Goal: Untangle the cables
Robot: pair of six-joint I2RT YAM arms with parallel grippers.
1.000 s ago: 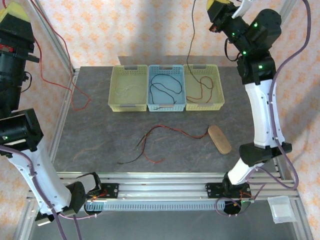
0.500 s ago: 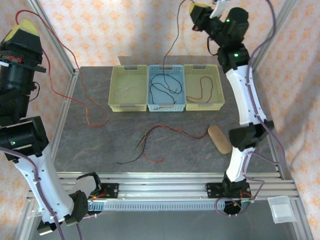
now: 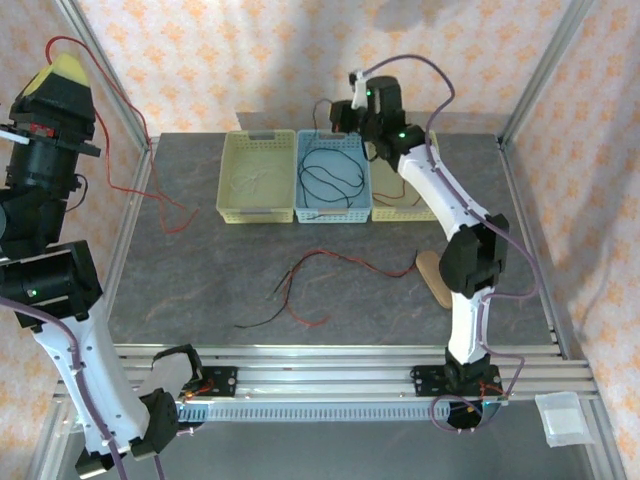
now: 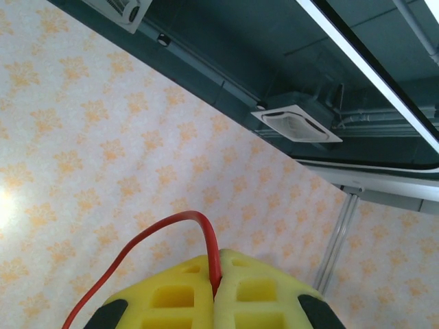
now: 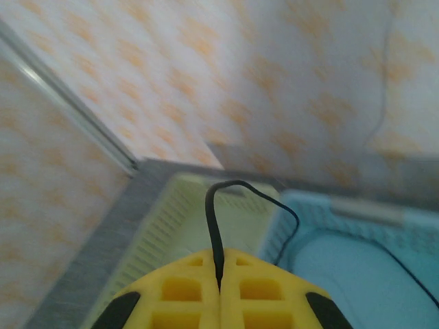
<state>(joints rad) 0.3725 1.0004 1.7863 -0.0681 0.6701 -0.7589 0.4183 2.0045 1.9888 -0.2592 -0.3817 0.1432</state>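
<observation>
The left gripper [image 4: 215, 296] pinches a thin red cable [image 4: 185, 216] between its yellow fingers, high up. The right gripper [image 5: 220, 277] pinches a thin black cable [image 5: 211, 219], probably above the light blue plastic basket [image 3: 334, 216].

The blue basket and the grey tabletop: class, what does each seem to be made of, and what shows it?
The light blue rectangular lattice basket looks like moulded plastic: uniform pastel colour, regular perforated walls. The dark grey tabletop looks like matte stone or stone-print laminate: mottled veining, no glare.
</observation>
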